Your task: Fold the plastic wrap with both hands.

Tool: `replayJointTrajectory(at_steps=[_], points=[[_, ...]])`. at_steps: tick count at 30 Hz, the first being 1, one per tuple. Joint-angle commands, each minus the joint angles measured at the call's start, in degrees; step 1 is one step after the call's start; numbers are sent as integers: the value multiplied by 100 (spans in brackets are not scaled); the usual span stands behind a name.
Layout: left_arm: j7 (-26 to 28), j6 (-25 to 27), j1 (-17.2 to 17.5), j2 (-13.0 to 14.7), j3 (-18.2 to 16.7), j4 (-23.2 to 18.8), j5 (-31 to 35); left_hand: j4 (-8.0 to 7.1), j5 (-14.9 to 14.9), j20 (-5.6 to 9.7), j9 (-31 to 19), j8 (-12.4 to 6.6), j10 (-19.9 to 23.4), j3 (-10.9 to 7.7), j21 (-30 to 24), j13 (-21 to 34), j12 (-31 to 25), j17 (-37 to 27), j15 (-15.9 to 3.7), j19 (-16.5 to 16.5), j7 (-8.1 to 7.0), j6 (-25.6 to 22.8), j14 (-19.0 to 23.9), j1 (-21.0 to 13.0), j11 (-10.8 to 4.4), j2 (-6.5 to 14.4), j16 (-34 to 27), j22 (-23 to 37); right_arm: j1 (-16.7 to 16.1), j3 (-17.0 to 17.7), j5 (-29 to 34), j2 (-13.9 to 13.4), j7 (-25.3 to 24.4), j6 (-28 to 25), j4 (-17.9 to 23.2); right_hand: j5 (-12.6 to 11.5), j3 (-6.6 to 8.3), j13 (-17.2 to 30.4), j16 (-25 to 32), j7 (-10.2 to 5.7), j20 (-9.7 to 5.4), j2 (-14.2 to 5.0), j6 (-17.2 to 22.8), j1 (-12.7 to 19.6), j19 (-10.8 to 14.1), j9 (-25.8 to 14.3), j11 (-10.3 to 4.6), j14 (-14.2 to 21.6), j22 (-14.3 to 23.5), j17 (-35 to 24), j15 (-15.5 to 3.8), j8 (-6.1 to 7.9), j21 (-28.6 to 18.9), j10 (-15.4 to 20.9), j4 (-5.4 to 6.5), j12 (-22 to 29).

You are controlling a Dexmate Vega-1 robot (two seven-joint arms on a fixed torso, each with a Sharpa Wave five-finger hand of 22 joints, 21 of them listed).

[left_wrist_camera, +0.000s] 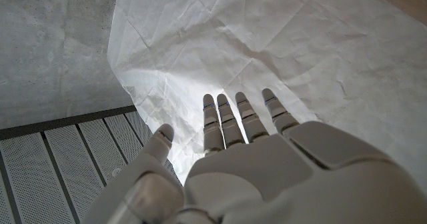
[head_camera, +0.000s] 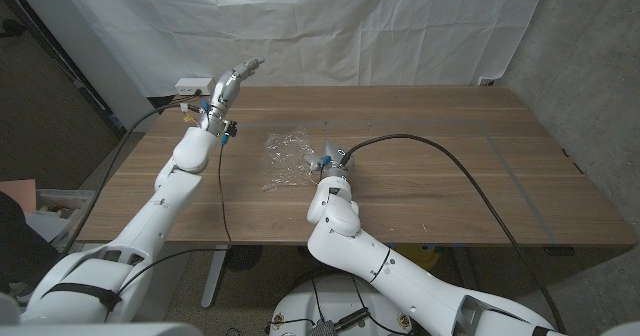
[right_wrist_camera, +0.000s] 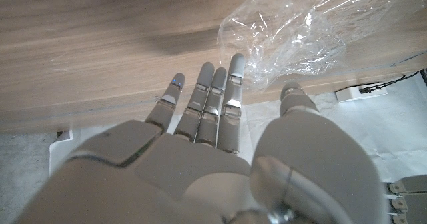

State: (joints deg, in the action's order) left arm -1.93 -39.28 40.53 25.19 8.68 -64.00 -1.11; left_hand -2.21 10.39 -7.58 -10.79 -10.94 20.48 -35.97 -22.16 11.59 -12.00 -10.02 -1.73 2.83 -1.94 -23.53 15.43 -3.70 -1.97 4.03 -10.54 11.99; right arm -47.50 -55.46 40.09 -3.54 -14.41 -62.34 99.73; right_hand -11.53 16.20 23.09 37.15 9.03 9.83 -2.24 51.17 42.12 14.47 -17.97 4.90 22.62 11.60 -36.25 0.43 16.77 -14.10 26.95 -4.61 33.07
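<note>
The left hand is raised above the wooden table's far left corner with fingers straight, apart and grasping nothing, while the right hand, also released, reaches toward the crumpled clear plastic wrap lying mid-table just beside its fingertips.

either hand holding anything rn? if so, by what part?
Nothing is held. The left hand is raised off the table, fingers spread. The right hand is open beside the plastic wrap, fingers straight, not gripping it.
</note>
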Motion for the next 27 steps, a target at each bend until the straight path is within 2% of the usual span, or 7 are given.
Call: replayJointTrajectory(at_steps=[1,8,10,13,14,18,27], points=[[-5,122,2,41,35,-39,107,45,-4,-18,-14,12,-6,-14,7,29,1,-5,-14,-1,9,13,-28,1,-9,16,7,8,137,85,-477,222,-739,222,-553,4,7,-8,75,13,-6,-44,-18,32,-21,-8,4,89,29,-28,6,9,6,64,-54,42],[-39,190,4,50,80,-32,128,51,-3,-23,-14,13,-18,-17,8,29,3,-4,-12,-4,5,26,-35,-2,-37,17,7,8,79,221,-446,391,-1689,520,-979,7,0,-10,244,-19,-1,-88,230,82,149,-34,-66,364,30,-26,-117,89,-66,358,-143,181],[-51,204,-5,45,96,-20,127,56,-3,-26,-14,11,-31,-18,10,30,6,-3,-10,-6,6,26,-36,-4,-25,16,5,8,30,269,-448,402,-1955,721,-1043,-15,92,-14,323,-84,-25,-174,413,299,250,-58,-182,507,29,-10,-217,160,-107,509,-286,262],[-67,195,-34,29,116,15,116,60,-3,-27,-14,12,-25,-18,12,30,2,-3,-10,-11,12,32,-40,-6,-22,14,6,8,34,254,-437,420,-2038,690,-1091,-77,433,-28,386,-220,-106,-339,786,1039,466,-130,-307,859,25,137,-440,325,-198,882,-599,472],[-66,195,-44,30,126,21,129,61,-3,-29,-13,11,-38,-18,12,30,7,-3,-10,-11,12,33,-40,-7,-17,13,6,8,-58,315,-493,369,-2171,932,-1038,-83,509,-26,373,-243,-120,-359,923,1201,522,-152,-424,916,24,186,-467,391,-222,952,-614,520],[-75,180,-90,14,157,53,141,70,-3,-24,-13,11,-40,-18,16,30,5,-2,-7,-20,8,39,-53,-10,-12,7,8,8,-131,271,-447,209,-2234,1098,-856,-84,761,-36,385,-353,-195,-353,1216,1834,565,-230,-536,1076,21,254,-648,562,-249,1126,-667,638],[-53,139,-147,-20,200,66,182,83,-3,-31,-12,21,-50,-17,20,30,4,-2,-6,-27,-8,80,-64,-13,-11,-2,7,8,-435,387,-476,-45,-2514,1843,-541,-87,870,26,303,-290,-291,-281,1361,2069,570,-185,-711,1097,18,288,-799,602,-258,1214,-612,755]])
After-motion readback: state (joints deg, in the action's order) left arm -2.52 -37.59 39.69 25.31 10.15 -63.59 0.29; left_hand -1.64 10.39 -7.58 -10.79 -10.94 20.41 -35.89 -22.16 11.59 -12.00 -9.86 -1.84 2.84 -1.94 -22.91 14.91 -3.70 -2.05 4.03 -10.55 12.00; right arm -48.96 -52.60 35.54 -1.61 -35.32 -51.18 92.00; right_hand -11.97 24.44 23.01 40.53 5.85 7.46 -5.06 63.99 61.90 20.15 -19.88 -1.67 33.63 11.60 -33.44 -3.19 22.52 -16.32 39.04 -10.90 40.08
